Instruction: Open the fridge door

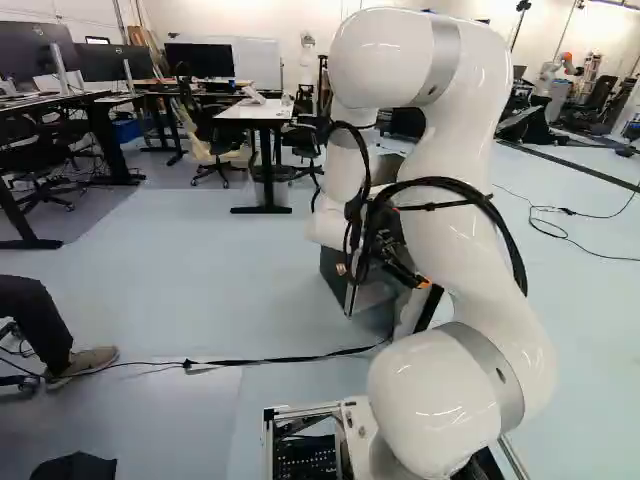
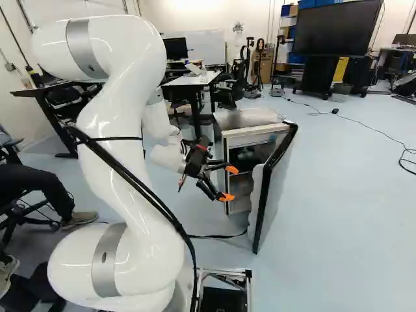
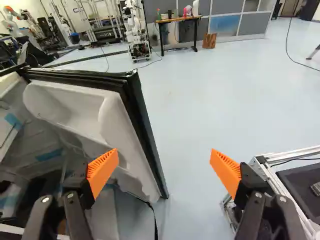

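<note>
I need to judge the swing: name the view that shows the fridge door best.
The right base view: fridge door at full height, standing open from the fridge body. The wrist view gives its inner side up close, partly behind a finger; in the left base view the arm hides most of it.

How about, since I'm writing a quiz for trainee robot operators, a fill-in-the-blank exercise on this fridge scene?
1. The door of the fridge stands ____, so the inside shows.
2. The pads on the fingers of the gripper are coloured ____.
3. With its fingers spread apart, the gripper is gripping ____.
4. The white moulded liner is on the door's ____ side.

Missing words: open; orange; nothing; inner.
</note>
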Controlling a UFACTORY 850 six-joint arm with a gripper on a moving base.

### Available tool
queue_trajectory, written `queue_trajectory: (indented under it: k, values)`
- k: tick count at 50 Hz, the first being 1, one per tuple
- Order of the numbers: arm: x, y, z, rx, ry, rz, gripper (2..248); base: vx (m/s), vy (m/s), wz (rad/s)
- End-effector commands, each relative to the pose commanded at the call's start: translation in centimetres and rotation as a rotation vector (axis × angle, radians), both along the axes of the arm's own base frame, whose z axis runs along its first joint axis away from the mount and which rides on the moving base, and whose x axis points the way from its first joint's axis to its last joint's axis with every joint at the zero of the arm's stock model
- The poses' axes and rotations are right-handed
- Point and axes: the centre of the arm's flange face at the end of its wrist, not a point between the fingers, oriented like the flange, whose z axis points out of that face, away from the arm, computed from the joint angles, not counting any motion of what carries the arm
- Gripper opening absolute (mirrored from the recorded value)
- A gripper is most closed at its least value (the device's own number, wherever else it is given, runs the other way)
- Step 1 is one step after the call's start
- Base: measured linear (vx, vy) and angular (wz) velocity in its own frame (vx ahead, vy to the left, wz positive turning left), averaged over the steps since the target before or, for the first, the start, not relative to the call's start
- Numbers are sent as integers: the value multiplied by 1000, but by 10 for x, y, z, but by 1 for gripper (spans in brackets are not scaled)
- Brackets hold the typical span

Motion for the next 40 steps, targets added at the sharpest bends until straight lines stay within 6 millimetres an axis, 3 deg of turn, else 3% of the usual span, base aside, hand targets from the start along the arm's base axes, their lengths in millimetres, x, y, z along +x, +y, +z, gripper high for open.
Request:
queue_trajectory:
  k: [23, 40]
  values:
    - [28, -4, 6, 10, -51, -24, 247, 0, 0, 0]
    - [52, -31, 9, 14, -90, -93, 247, 0, 0, 0]
